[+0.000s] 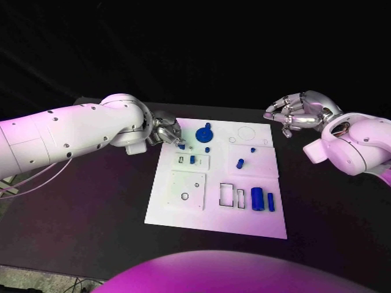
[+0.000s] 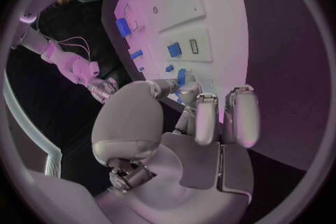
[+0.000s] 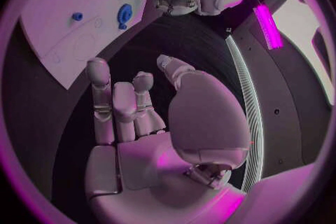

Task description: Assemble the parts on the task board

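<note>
Task board: flat white rectangular plate bearing small, seemingly cylindrical blue parts.

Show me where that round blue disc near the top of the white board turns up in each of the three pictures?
Head view: the round blue disc lies near the task board's far edge, just right of the left hand.
Left wrist view: I cannot pick it out for certain.
Right wrist view: it lies on the board near its edge.
Shared landmark: the left hand beside the disc.
</note>
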Tool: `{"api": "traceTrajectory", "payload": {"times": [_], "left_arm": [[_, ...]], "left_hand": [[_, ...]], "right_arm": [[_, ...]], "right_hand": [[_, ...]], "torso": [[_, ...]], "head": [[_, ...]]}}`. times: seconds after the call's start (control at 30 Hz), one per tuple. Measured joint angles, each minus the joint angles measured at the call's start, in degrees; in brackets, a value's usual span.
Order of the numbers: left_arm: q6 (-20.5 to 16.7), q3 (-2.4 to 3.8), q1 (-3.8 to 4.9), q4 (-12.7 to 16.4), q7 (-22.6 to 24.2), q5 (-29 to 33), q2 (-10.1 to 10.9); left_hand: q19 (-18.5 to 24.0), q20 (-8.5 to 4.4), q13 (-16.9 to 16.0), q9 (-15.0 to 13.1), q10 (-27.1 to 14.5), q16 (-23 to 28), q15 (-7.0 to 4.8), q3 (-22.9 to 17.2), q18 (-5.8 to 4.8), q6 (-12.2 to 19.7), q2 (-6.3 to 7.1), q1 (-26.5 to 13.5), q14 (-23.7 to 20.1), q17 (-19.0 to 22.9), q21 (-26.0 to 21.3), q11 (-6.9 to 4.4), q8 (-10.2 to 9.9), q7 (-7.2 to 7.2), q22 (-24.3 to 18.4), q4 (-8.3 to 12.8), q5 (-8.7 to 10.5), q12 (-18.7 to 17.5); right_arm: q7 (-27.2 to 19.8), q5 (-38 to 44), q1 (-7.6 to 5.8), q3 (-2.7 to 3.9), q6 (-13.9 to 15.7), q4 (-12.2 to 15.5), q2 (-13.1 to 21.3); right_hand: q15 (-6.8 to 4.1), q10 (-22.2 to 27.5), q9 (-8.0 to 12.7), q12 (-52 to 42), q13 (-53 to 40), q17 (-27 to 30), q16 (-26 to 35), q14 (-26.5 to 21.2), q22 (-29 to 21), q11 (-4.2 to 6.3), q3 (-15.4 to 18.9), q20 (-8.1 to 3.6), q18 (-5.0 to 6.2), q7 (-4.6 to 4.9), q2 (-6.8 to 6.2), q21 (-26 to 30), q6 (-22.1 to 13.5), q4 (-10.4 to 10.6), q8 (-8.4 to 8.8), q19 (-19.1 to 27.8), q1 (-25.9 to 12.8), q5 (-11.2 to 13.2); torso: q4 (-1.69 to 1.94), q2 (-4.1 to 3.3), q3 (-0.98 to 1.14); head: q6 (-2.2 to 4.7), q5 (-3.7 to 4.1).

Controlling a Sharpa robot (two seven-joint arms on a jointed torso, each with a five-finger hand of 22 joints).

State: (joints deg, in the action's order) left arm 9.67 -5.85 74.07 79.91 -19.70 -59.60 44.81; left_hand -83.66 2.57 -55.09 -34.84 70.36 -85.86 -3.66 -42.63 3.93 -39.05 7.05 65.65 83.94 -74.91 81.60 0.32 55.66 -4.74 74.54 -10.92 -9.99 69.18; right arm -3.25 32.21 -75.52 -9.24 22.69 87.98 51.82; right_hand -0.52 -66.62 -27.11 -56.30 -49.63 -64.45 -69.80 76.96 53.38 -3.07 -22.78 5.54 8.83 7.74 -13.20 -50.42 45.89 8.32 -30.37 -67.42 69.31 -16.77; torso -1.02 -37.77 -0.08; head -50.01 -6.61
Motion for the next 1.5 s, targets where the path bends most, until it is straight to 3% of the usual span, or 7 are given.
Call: {"api": "traceTrajectory", "payload": {"times": [0.53,0.67,0.83,1.5], "left_arm": [[-0.10,-0.19,-1.10,2.35,-0.20,-4.82,0.36],[-0.02,-0.23,-1.19,2.67,-0.53,-5.19,0.39],[0.04,-0.27,-1.36,2.79,-1.18,-5.42,0.41],[1.63,-0.38,-1.88,2.56,-3.53,-5.62,0.27]], "left_hand": [[0.01,0.00,0.00,0.01,0.83,0.00,0.00,-0.46,0.00,-0.82,0.74,-0.75,0.00,0.00,0.00,-0.42,0.00,0.24,0.11,-0.46,-1.20,0.00],[-0.20,-0.21,-0.28,0.01,1.44,0.00,0.00,-0.62,0.00,-1.65,1.65,-1.66,0.00,0.00,0.00,-0.62,0.00,0.49,0.26,-0.62,-3.91,0.00],[-0.20,-0.21,-0.48,0.02,1.64,0.00,0.00,-0.63,0.00,-1.73,1.77,-1.77,0.00,0.00,0.00,-0.82,0.00,0.55,0.32,-0.62,-4.90,0.00],[-0.19,-0.20,-0.47,0.06,1.64,0.00,0.00,-0.62,0.00,-1.95,1.88,-1.89,0.00,0.00,0.00,-0.82,-0.01,0.53,0.38,-0.62,-5.24,0.00]], "right_arm": [[-0.16,0.03,0.14,0.00,0.55,0.00,0.01],[-0.19,0.04,0.14,0.00,0.70,-0.02,-0.04],[-0.25,0.04,0.16,0.00,0.81,-0.02,-0.01],[-0.63,-0.16,0.25,0.00,1.10,-0.10,-0.07]], "right_hand": [[0.00,0.00,0.00,0.00,-0.25,-0.17,0.00,0.00,0.30,0.00,0.00,0.00,0.00,0.00,0.00,0.00,0.00,0.00,0.00,0.00,0.00,0.00],[0.00,0.00,0.00,0.00,-0.25,-0.16,0.00,0.00,0.30,0.00,0.00,0.00,0.00,0.00,0.00,0.00,0.00,0.00,0.00,0.00,0.00,0.00],[0.00,0.00,0.00,0.00,-0.25,-0.16,0.00,0.00,0.30,0.00,0.00,0.00,0.00,0.00,0.24,0.00,0.00,0.00,0.00,0.00,-0.24,0.00],[0.00,0.00,0.00,0.00,-0.30,-0.15,0.00,0.00,0.40,0.00,-0.16,0.00,0.00,0.00,0.24,0.00,0.00,0.15,0.00,0.00,-0.24,0.00]], "torso": [[-0.11,-0.13,-0.04],[-0.12,-0.14,-0.04],[-0.14,-0.14,-0.08],[-0.12,-0.13,-0.01]], "head": [[0.00,-0.13],[0.00,-0.19],[0.00,-0.28],[0.00,-0.36]]}}
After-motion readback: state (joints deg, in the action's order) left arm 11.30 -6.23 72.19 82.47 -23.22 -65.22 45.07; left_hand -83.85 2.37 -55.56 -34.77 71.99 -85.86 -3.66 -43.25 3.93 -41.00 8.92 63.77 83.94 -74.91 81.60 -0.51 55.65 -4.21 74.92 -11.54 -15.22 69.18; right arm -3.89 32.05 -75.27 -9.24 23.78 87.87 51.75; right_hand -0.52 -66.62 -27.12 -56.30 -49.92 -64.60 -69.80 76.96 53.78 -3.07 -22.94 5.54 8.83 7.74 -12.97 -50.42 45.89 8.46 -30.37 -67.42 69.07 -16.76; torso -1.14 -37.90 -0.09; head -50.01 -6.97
